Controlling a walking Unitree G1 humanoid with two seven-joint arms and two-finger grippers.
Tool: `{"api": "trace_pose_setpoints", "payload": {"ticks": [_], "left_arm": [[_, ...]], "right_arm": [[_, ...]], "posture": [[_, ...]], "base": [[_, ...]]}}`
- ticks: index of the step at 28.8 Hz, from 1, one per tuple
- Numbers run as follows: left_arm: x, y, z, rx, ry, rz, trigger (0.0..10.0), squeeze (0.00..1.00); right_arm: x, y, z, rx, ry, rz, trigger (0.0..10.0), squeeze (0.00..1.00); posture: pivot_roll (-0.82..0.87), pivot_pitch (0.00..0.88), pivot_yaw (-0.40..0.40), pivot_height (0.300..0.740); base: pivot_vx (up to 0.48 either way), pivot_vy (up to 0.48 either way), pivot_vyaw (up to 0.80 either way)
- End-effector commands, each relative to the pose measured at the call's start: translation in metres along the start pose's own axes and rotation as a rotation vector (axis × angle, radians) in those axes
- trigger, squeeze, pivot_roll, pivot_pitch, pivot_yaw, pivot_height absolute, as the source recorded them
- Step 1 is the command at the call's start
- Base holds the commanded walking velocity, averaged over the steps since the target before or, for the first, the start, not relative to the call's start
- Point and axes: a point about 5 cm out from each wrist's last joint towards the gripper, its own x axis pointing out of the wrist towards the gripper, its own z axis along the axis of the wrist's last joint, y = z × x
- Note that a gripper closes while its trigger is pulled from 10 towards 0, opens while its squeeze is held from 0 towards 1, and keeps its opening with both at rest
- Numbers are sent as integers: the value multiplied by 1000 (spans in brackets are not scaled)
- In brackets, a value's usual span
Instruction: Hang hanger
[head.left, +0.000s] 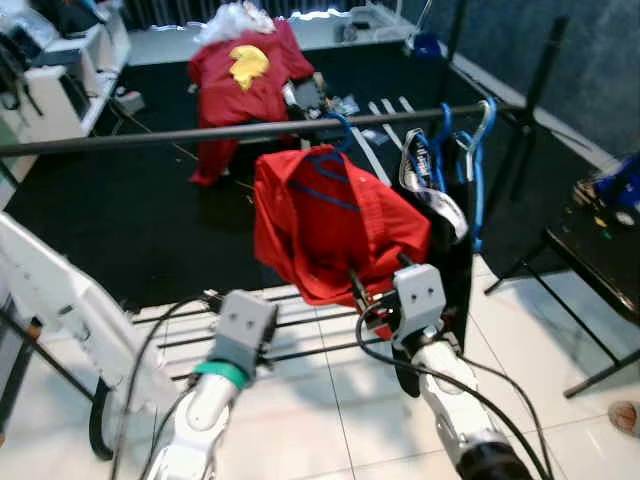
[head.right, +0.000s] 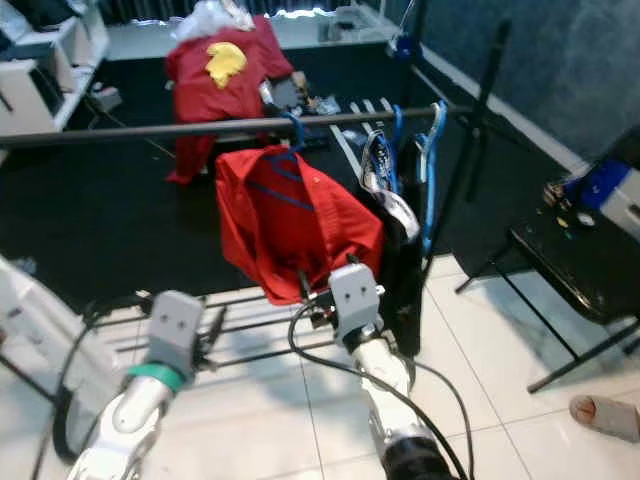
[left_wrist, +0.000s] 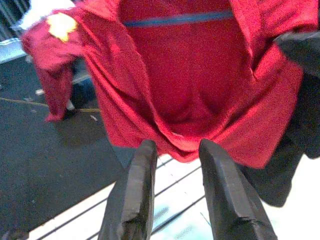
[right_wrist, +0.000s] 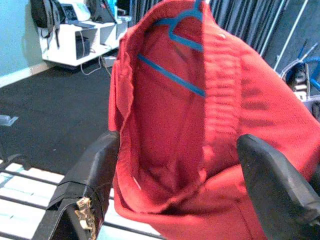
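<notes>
Left gripper (left_wrist: 175, 187): fingers slightly parted, empty, just below the hem of the red shirt (head.left: 325, 225).

Red shirt on blue hanger (right_wrist: 175, 65): I see the hook (head.left: 340, 128) over the black rail (head.left: 200, 132).

Right gripper (right_wrist: 175, 180): fingers spread wide, the shirt's lower edge between them, nothing clamped.

Risk, as I judge it: cloth catching on a finger as the arm pulls back would drag the hook off.

Obscured: hook seating too small to confirm.
</notes>
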Motion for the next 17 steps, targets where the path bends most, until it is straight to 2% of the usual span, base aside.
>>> {"api": "trace_pose_setpoints", "payload": {"ticks": [1, 5, 8, 17], "left_arm": [[-4, 3, -5, -14, 30, 8, 10000, 0], [-8, 3, -6, 10, 37, 0, 10000, 0], [-10, 3, -6, 24, 39, -7, 10000, 0], [-11, 3, -5, 31, 46, -7, 10000, 0]], "right_arm": [[-3, 5, -3, 16, 13, 9, 10000, 0], [-11, 9, -15, 47, 71, 13, 10000, 0], [-17, 12, -23, 74, 120, 8, 10000, 0], [-20, 12, -23, 87, 125, -17, 10000, 0]], "posture": [[-84, 0, 65, 740], [-83, 0, 65, 740], [-83, 0, 65, 740], [-85, 0, 74, 740]], "base": [[0, 0, 781], [0, 0, 630], [0, 0, 0], [480, 0, 0]]}}
